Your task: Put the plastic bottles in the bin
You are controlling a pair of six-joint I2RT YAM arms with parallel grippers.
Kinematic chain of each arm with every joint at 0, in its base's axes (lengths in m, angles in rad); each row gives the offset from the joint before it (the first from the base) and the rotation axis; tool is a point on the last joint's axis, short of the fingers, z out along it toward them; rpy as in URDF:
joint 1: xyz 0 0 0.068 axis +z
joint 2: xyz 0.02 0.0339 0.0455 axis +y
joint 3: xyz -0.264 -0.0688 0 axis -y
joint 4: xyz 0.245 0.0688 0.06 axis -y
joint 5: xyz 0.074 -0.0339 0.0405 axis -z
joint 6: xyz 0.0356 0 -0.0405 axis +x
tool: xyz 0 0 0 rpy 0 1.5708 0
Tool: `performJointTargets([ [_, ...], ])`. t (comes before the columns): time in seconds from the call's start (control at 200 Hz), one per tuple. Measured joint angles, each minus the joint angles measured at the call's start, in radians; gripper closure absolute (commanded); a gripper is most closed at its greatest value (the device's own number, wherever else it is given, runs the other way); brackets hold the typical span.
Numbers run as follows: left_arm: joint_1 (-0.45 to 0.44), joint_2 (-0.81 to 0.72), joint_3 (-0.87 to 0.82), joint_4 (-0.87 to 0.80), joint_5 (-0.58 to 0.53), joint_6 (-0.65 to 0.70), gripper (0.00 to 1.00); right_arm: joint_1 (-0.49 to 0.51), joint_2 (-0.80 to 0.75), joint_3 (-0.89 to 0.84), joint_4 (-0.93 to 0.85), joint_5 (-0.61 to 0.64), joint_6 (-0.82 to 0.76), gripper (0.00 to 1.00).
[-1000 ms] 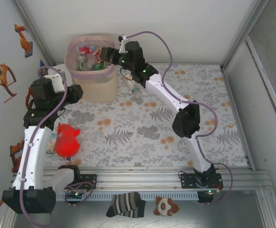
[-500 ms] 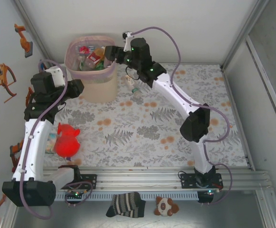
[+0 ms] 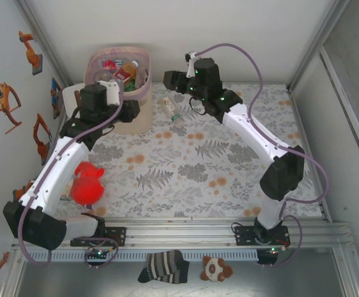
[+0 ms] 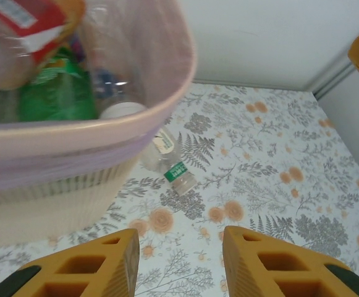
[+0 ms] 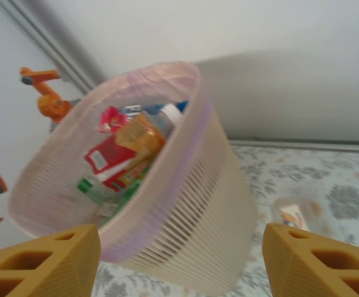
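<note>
Left pincer (image 4: 180, 250) close by the near-right side of the bin (image 3: 118, 52), jaws a little apart with nothing between; right pincer (image 5: 180, 247) raised off the bin's right side, jaws wide apart and empty. Open room between the two and beyond: bare flower-printed bench (image 3: 185, 179) running right and near, up to a metal frame post (image 3: 309, 52) on the right and the rail (image 3: 179, 232) along the near edge. Bin tucked in the far-left corner by the white back wall (image 3: 228, 37), holding a jumble of plastic bottles (image 3: 125, 73) with red, green and amber showing. One clear bottle (image 3: 171, 111) on its side on the bench just right of the bin, apart from it, long axis slanting from far-left to near-right, green-banded cap end toward the near side. Red plush toy (image 3: 86, 182) at the left edge, well apart.
</note>
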Motion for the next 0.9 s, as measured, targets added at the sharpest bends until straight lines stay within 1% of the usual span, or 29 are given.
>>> performJointTargets([
  [0.075,-0.041,0.039,0.027,0.007,-0.025,0.0,0.6,-0.015,-0.03,-0.04,-0.02,0.017,-0.024,0.31],
  [0.16,-0.069,0.066,0.043,0.018,-0.045,0.0,0.6,-0.023,-0.037,-0.055,-0.048,0.028,-0.084,0.31],
  [0.376,-0.093,0.073,0.045,0.026,-0.074,0.0,0.59,-0.023,-0.004,-0.111,-0.1,0.057,-0.294,0.31],
  [0.491,-0.093,0.073,0.045,0.026,-0.083,0.0,0.59,-0.023,0.068,-0.112,-0.111,0.097,-0.389,0.31],
  [0.596,-0.093,0.073,0.045,0.026,-0.087,0.0,0.55,-0.023,0.153,-0.111,-0.113,0.119,-0.448,0.31],
  [0.736,-0.093,0.072,0.045,0.025,-0.087,-0.001,0.54,-0.023,0.276,-0.082,-0.14,0.122,-0.491,0.31],
  [0.901,-0.093,0.065,0.045,0.026,-0.087,-0.001,0.53,-0.023,0.41,0.005,-0.176,0.121,-0.512,0.31],
])
